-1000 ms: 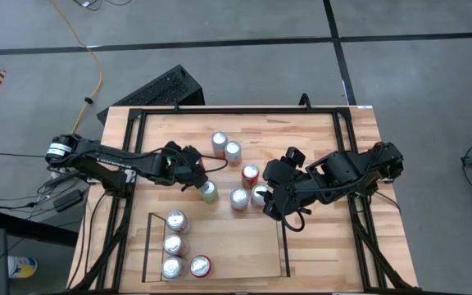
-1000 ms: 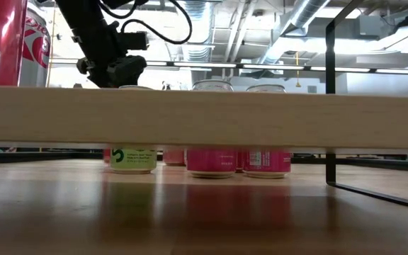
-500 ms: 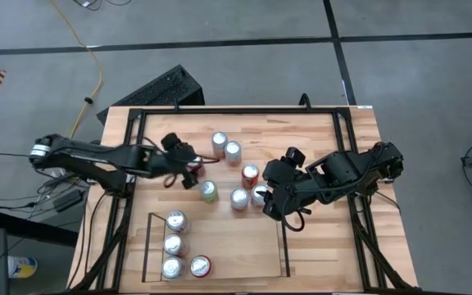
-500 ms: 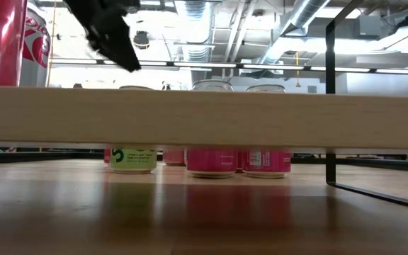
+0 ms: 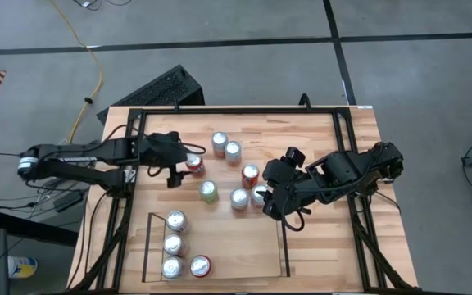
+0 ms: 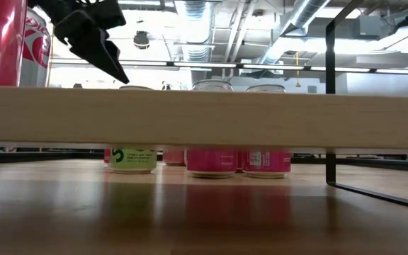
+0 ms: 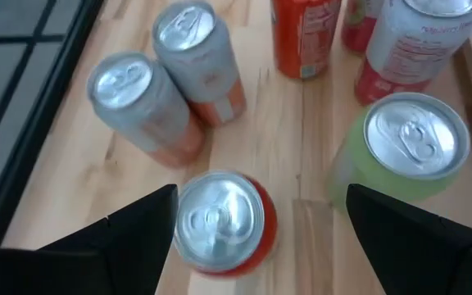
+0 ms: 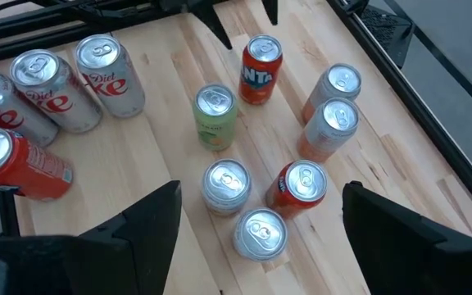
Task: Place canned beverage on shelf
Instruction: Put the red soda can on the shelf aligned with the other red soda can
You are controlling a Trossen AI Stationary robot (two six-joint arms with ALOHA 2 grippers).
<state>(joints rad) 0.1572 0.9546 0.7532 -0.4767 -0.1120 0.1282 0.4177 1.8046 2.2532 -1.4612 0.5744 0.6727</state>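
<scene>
Left gripper (image 5: 185, 164) hangs with its fingers spread wide and nothing between them, over the left half of the table (image 5: 318, 131), directly above an orange can (image 5: 194, 163) standing upright. In the left wrist view that can (image 7: 222, 221) sits between the two dark fingers (image 7: 138, 225), its silver top facing up; whether the fingertips reach down to it cannot be told. Just to its near right stands a green can (image 5: 209, 191), and farther off, toward the far side, two silver-and-orange cans (image 5: 226, 147) stand side by side.

Right gripper (image 5: 274, 203) waits released and empty over the middle right of the table, close to a cluster of three cans (image 5: 249, 188); its fingertips are hard to make out from above.

The shelf (image 5: 220, 246) lies at the near edge, well apart from the left gripper, toward the near side of it. Four cans (image 5: 175, 246) stand in its left end. In the low view a wood plank (image 6: 204, 117) cuts across the picture and hides the middles of the loose cans, and only a dark part of the left arm shows above it.
</scene>
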